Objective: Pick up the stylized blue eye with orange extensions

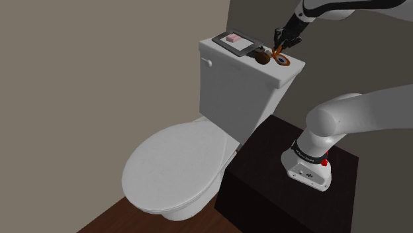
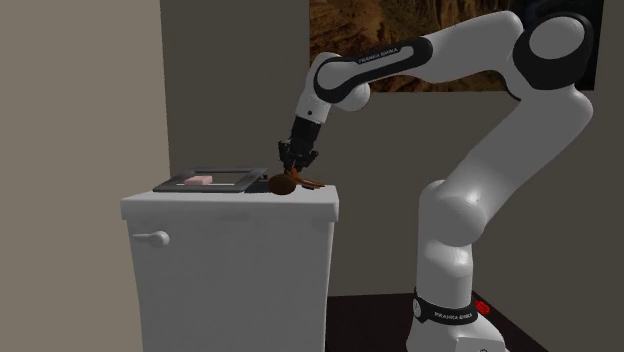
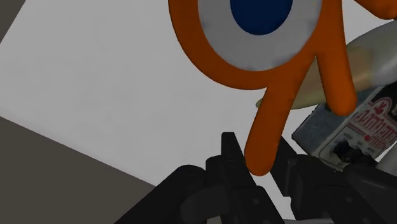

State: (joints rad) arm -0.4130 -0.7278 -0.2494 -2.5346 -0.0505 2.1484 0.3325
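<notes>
Grasp step looks abt done: fingers (image 3: 232, 151) drawn nearly together & clamped on one orange extension (image 3: 275, 121) of the blue eye (image 3: 261, 13), w/ ring & pupil sticking out past the tips. Sitting at the tank lid (image 1: 228, 58) end on the shoulder view's right, disc low over lid, touching or just off it, can't tell. Next prob. a straight lift away from lid, keeping squeeze firm given a hold on a thin prong only w/ disc weight offset, & staying clear of brown obj. (image 1: 263, 57) on lid right beside the eye.
</notes>
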